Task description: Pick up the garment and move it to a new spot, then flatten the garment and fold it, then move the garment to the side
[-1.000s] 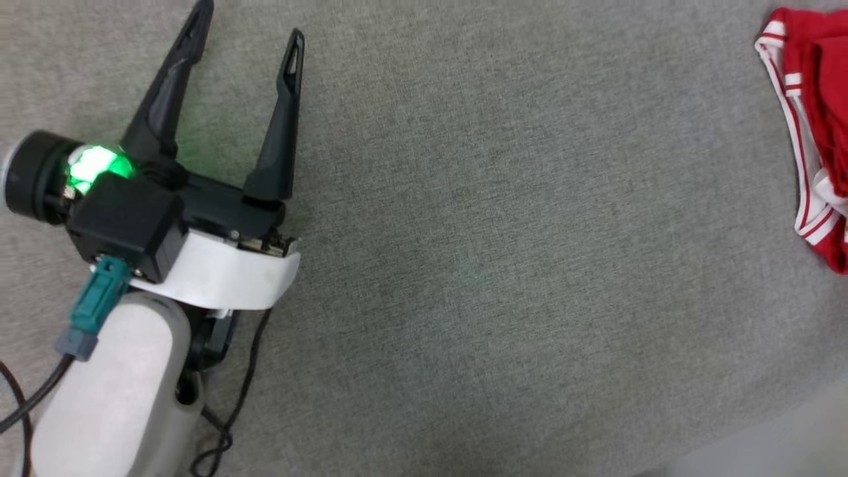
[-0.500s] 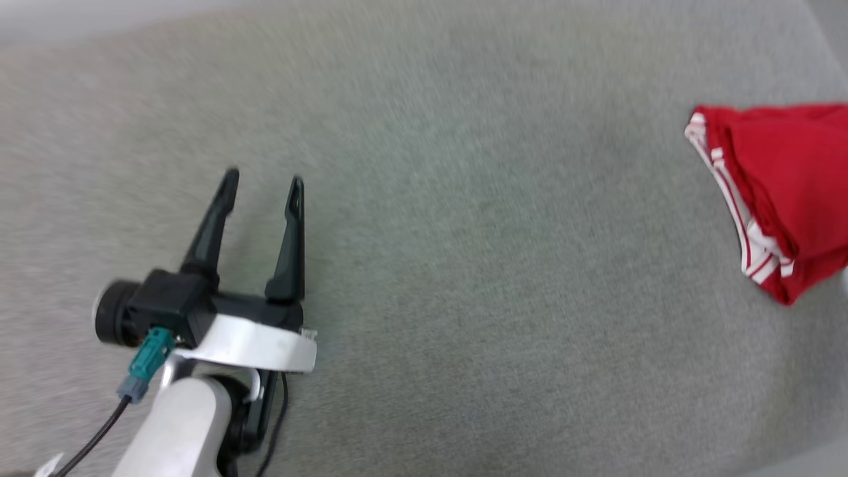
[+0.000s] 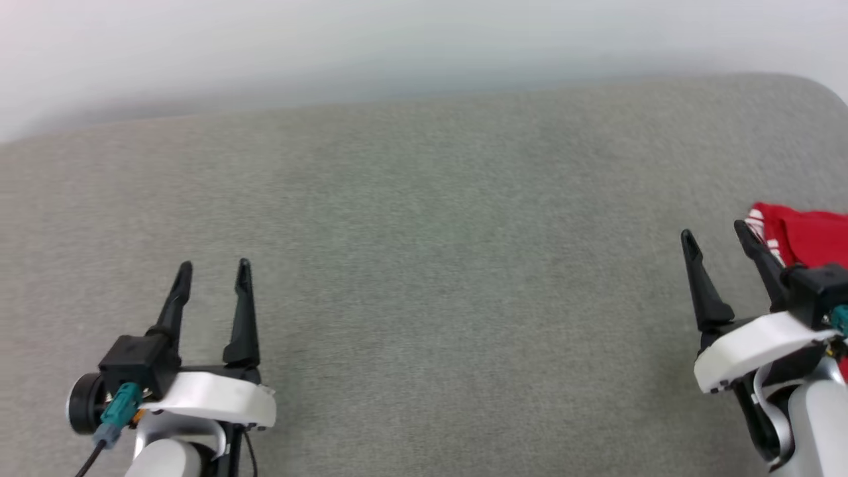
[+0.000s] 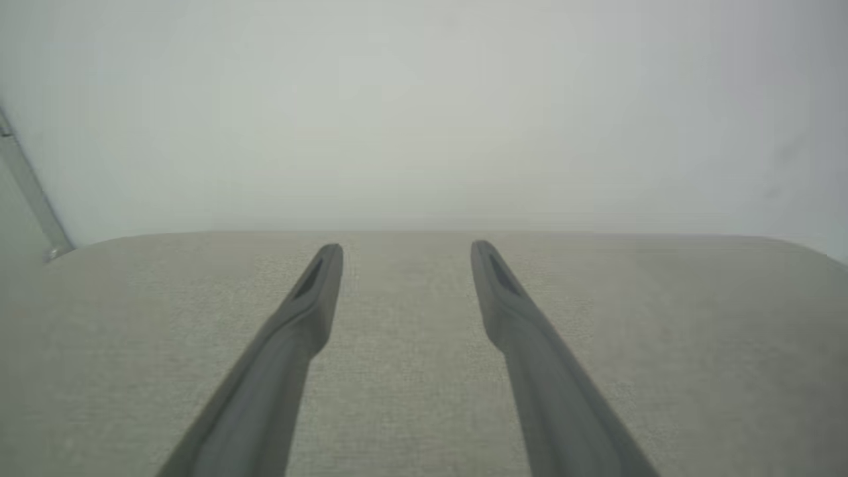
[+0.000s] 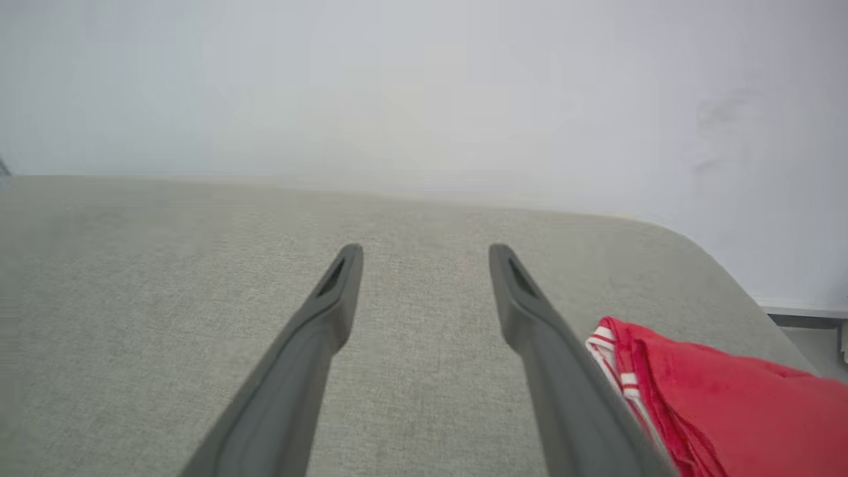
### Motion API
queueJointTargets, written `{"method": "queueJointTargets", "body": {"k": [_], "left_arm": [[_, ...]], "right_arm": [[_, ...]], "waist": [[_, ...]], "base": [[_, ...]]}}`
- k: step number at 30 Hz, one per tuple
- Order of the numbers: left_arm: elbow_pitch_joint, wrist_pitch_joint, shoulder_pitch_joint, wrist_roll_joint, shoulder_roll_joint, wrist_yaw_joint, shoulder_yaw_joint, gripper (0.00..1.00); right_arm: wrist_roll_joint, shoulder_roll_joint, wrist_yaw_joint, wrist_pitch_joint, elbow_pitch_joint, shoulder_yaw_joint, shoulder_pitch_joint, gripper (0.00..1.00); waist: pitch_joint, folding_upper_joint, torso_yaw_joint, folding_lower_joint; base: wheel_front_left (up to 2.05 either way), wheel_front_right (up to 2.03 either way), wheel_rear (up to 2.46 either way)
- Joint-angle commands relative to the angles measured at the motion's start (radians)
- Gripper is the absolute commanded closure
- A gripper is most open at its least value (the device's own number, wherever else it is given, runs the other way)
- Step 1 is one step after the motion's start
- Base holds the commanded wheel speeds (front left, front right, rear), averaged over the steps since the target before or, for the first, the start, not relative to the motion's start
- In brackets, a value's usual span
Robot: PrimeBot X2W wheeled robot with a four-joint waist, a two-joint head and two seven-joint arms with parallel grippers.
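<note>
Start on the left. Your left gripper (image 3: 214, 265) is sitting low on the left side of the head view, over the gray counter (image 3: 430, 278). Its jaws are standing wide apart and are holding nothing. A teal plug (image 3: 118, 409) is sticking out of its wrist, and the bottom edge is cutting off the arm below it. In the left wrist view the two dark fingers (image 4: 291, 344) are pointing across gray cloth toward a pale wall (image 4: 424, 99). A thin pale strip (image 4: 26, 192) is leaning at the far left edge there. It is too blurry to tell what it is.

In the head view, the far edge of the counter is looking soft and blurry where it is meeting the wall.

Now the right. Your right gripper (image 3: 714, 230) is sitting low on the right side of the head view. Its jaws are spread wide too and are gripping nothing. The right and bottom edges are cutting off its arm.

The garment (image 3: 805, 232) is lying on the counter near the right corner, just beside the right gripper, on its outer side. You are seeing a small red part with striped red-and-white trim. The rest is hiding behind the gripper's wrist and running off the right edge. In the right wrist view the garment (image 5: 729, 404) is lying folded in the lower right corner, and the picture edges are cutting it off. One finger (image 5: 563, 371) is covering its left edge, so I cannot tell if they are touching.
</note>
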Motion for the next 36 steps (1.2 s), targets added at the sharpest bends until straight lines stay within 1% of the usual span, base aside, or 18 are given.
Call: {"method": "queueJointTargets", "body": {"k": [1, 2, 9, 14, 19, 24, 36], "left_arm": [[0.005, -0.007, 0.026, -0.011, 0.01, 0.004, 0.017, 0.0], [0.005, -0.007, 0.026, -0.011, 0.01, 0.004, 0.017, 0.0], [0.01, -0.013, 0.109, -0.019, 0.024, -0.015, 0.02, 0.0], [0.015, -0.012, 0.157, -0.02, 0.018, -0.019, -0.003, 0.0], [0.018, -0.012, 0.188, -0.027, 0.017, -0.018, -0.008, 0.0], [0.024, -0.013, 0.189, -0.03, 0.019, -0.022, -0.011, 0.0], [0.036, -0.016, 0.167, -0.033, 0.021, -0.025, -0.006, 0.0]], "right_arm": [[0.004, 0.018, -0.001, 0.0, -0.042, -0.006, 0.046, 0.0], [0.004, 0.018, -0.001, 0.0, -0.042, -0.006, 0.046, 0.0], [-0.019, 0.067, -0.001, 0.03, -0.157, -0.039, 0.182, 0.0], [-0.03, 0.092, -0.001, 0.064, -0.235, -0.045, 0.278, 0.0], [-0.037, 0.112, -0.001, 0.091, -0.298, -0.048, 0.337, 0.0], [-0.04, 0.118, -0.001, 0.102, -0.324, -0.042, 0.355, 0.0], [-0.032, 0.119, -0.001, 0.116, -0.336, -0.031, 0.355, 0.0]], "waist": [[-0.052, 0.0, 0.055, 0.0002], [-0.052, 0.0, 0.055, 0.0002], [-0.125, 0.0, 0.073, 0.0002], [-0.178, 0.0, 0.075, 0.0002], [-0.2, 0.0, 0.074, 0.0002], [-0.206, 0.0, 0.072, 0.0002], [-0.2, 0.0, 0.069, 0.0002]], "base": [[0.0, 0.0, 0.0], [0.0, 0.0, 0.0], [0.0, 0.0, 0.0], [0.0, 0.0, 0.0], [0.0, 0.0, 0.0], [0.0, 0.0, 0.0], [0.0, 0.0, 0.0]]}}
